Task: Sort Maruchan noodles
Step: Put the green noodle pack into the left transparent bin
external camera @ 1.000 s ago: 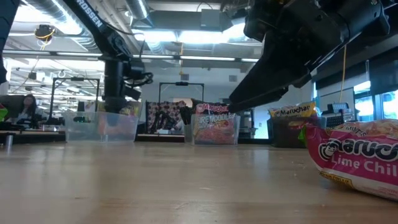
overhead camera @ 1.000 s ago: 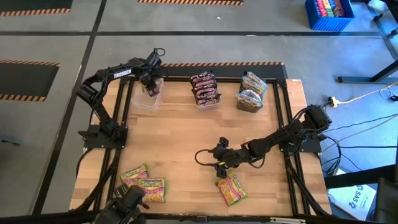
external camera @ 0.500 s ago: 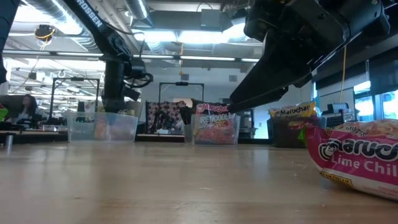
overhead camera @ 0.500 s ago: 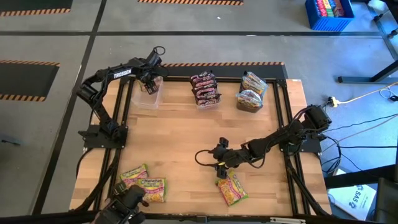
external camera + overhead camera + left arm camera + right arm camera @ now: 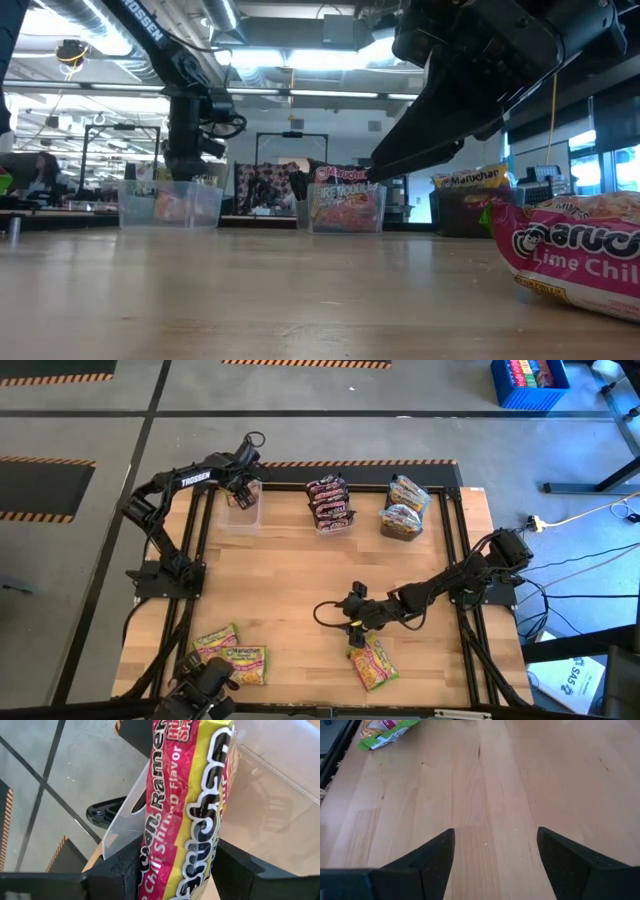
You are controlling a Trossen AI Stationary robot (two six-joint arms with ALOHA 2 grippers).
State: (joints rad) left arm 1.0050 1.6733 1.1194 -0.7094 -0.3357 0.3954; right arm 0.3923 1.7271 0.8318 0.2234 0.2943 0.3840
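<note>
My left gripper is over the clear tub at the table's far left, shut on a pink and yellow Maruchan packet that reaches down into the tub. My right gripper hovers open and low over bare wood near the table's middle. Just on its near side a pink and yellow packet lies flat. Two more packets lie flat near the front left corner. A clear tub of dark maroon packets and a dark tub of yellow packets stand at the far edge. My left gripper has the packet's upper end between its two fingers, one on each side. The fingers slant steeply down from above. The packet stretches away below them, upright, with its lower part inside the clear tub.
A black frame rail runs round the table. My right wrist view shows open wood ahead, with one green-edged packet farther off. The floor beyond holds a blue crate and cables.
My left gripper has turned a little over the clear tub and stayed in place. The tub has shifted slightly: in the low view its left end now sits farther right. My right arm has kept still.
</note>
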